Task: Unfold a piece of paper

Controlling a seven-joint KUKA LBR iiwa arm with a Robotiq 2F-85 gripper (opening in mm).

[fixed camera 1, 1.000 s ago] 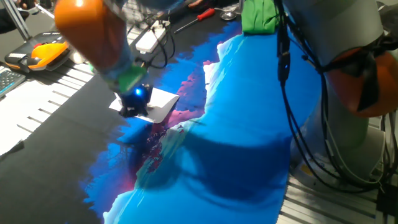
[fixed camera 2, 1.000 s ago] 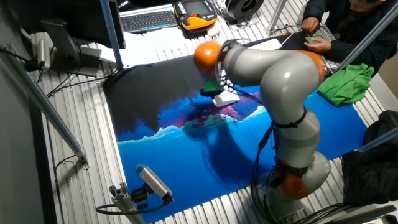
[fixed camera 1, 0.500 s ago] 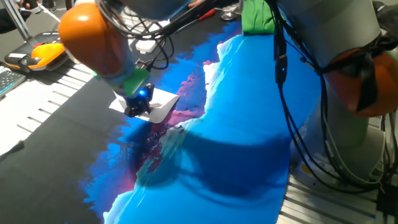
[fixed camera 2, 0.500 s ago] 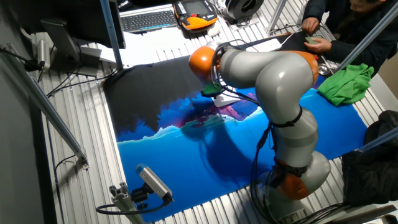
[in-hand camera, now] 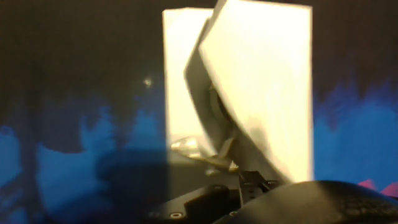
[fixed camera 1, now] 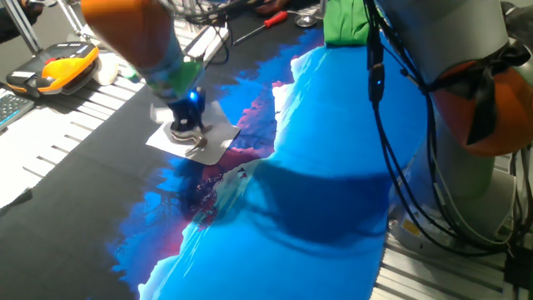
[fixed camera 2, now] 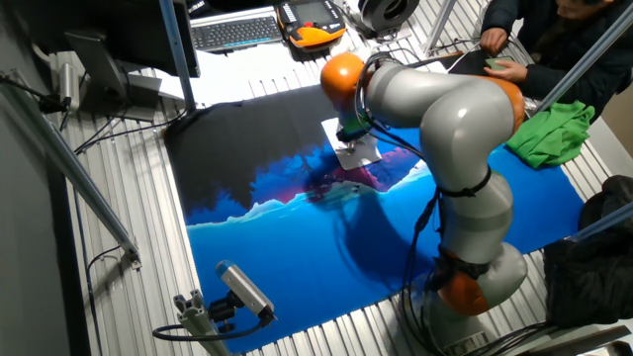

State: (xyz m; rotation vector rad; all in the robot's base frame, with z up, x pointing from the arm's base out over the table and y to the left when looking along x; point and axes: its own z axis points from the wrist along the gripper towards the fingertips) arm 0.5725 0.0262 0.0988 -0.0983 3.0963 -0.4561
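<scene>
Grey rounded arm w/ orange joint caps, black cables alongside, green ring + blue LED nr wrist.

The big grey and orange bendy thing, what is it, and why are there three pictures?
It is a robot arm with a two-finger gripper at its tip. Two pictures come from cameras standing on different sides of the table. The third comes from a camera on the robot's hand, looking down along its fingers. On the blue and black mat lies a creased white piece of paper, partly lifted in the hand view. The gripper sits right over it; it is not pinching the paper. A green cloth lies nearby.
</scene>
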